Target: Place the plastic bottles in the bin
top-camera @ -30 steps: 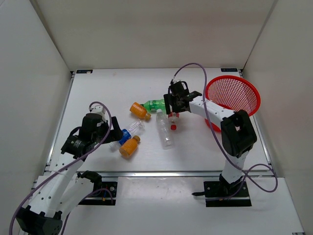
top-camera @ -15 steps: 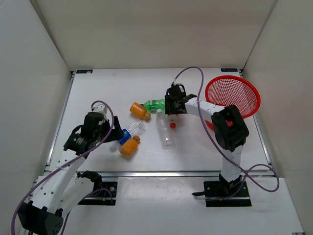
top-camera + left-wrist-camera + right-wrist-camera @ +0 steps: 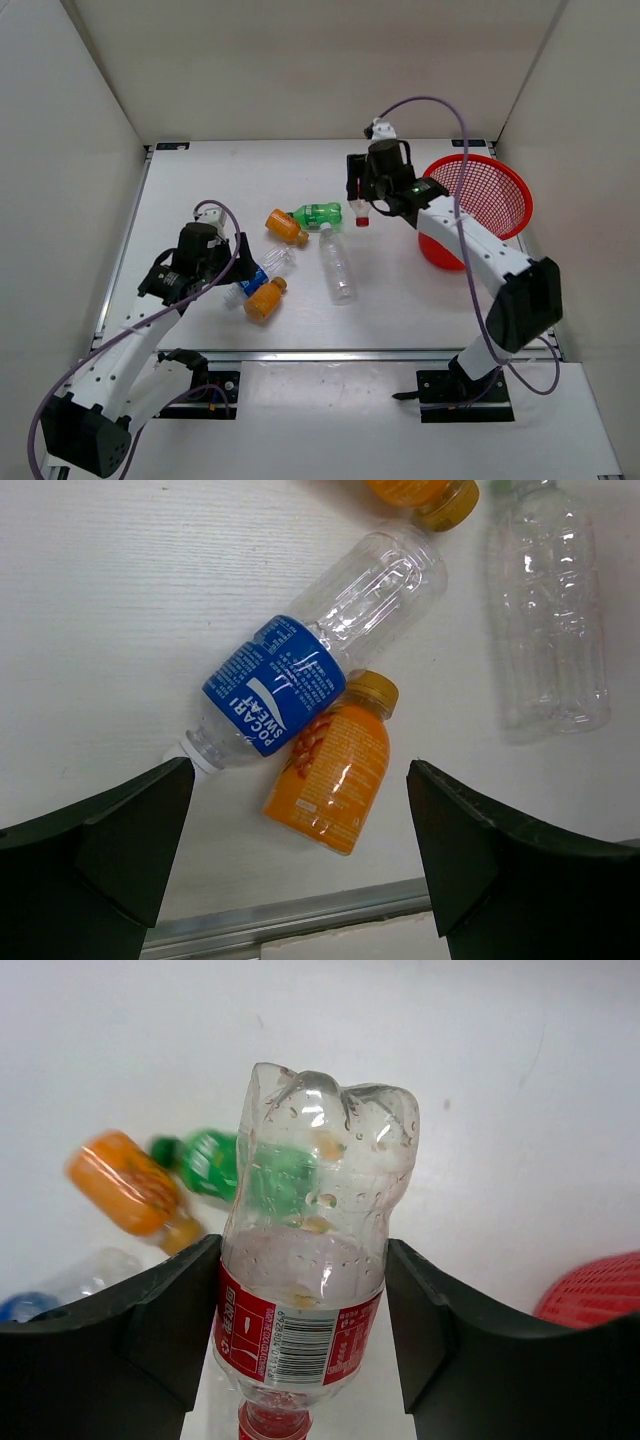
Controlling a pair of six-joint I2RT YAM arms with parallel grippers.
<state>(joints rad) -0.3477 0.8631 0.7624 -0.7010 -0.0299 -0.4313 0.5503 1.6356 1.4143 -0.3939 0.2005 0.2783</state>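
Okay, right gripper [image 3: 364, 196] was clamped on a small clear plastic bottle with a red label and red cap [image 3: 315, 1240]. One finger pressed each side of the labelled part, the cap hung down, and the base pointed up toward the wrist camera. That bottle was up off the white table [image 3: 220, 180], at far centre, just left of the round red mesh plastic bin [image 3: 478, 158] and not over it. The bin sat at the far right of the table.

Left gripper [image 3: 300, 770] was spread wide, pinching nothing, and hovered over the near-left cluster. Under it a clear plastic bottle with a blue label [image 3: 300, 680] lay on its side. A stubby orange plastic bottle [image 3: 330, 765] touched its near side, cap toward the right.

Farther back lay a second stubby orange plastic bottle [image 3: 285, 226], with a green plastic bottle [image 3: 320, 213] just to its right, both on their sides. Could not tell if those two touched. A longer clear plastic bottle [image 3: 338, 265] lay on its side at table centre, between the cluster and the bin. Its neck was at the far end, close to the green bottle. All five lying bottles were on the table, left of the bin.
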